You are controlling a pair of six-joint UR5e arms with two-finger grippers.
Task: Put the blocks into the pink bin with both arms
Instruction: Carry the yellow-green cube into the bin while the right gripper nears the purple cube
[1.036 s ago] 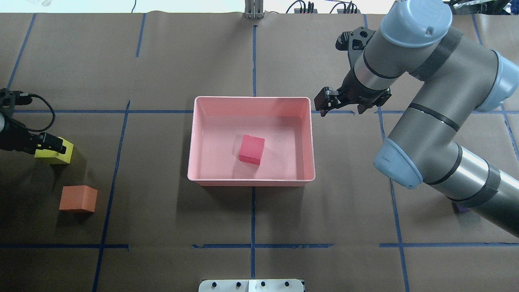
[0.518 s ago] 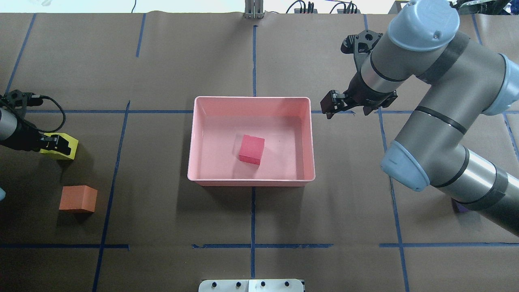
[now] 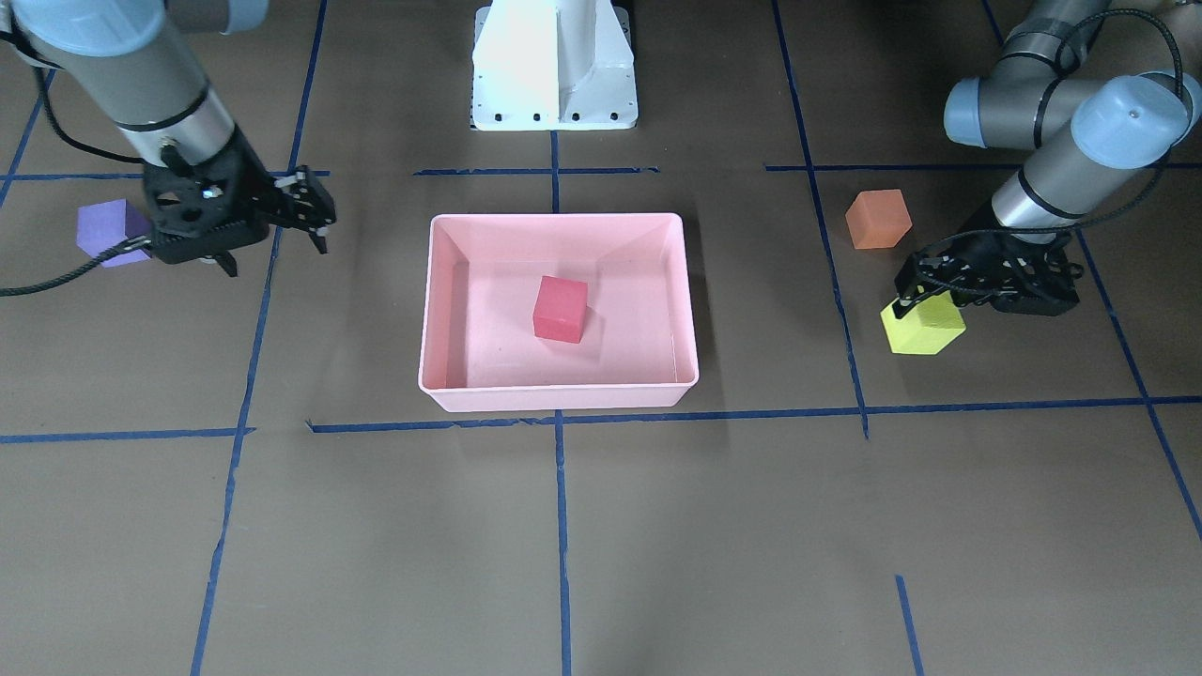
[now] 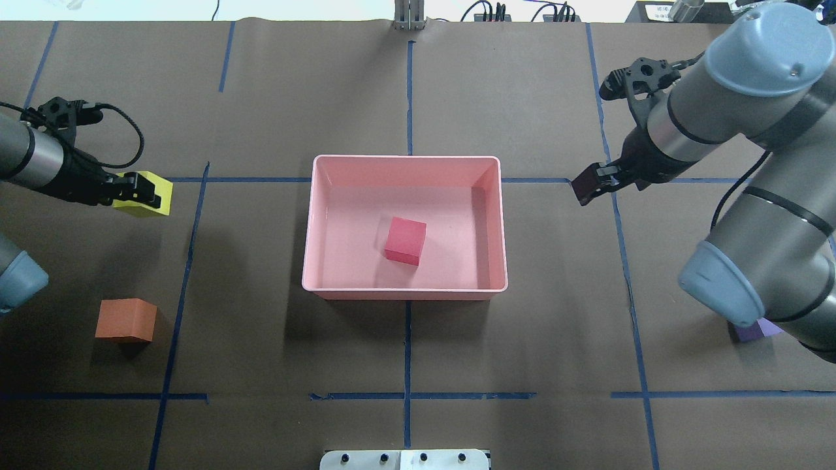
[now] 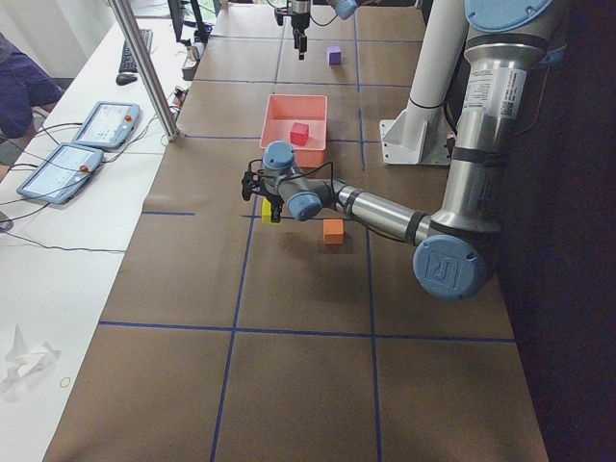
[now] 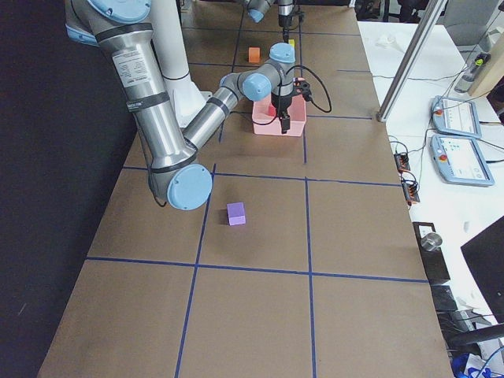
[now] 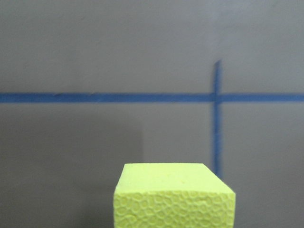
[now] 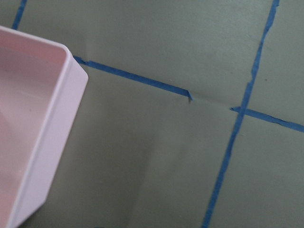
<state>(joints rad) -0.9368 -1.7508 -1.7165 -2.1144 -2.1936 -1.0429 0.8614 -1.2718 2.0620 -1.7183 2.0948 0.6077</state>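
The pink bin point(image 4: 405, 158) sits mid-table and holds the red block point(image 4: 405, 240). My left gripper point(image 4: 134, 189) is shut on the yellow-green block point(image 4: 160, 197), well left of the bin; the block fills the bottom of the left wrist view point(image 7: 173, 197). The orange block point(image 4: 126, 320) lies on the table nearer the robot. My right gripper point(image 4: 588, 186) is open and empty, just right of the bin's far right corner point(image 8: 57, 118). The purple block point(image 4: 757, 329) is partly hidden under the right arm and shows whole in the right view.
The white pedestal base point(image 3: 554, 66) stands behind the bin on the robot's side. Blue tape lines point(image 4: 407, 346) cross the brown table cover. A side table with tablets point(image 5: 87, 144) runs along the far edge.
My left gripper has carried the yellow-green block away from the robot and rightward toward the bin. My right arm has swung right, away from the bin. The red block has not moved.
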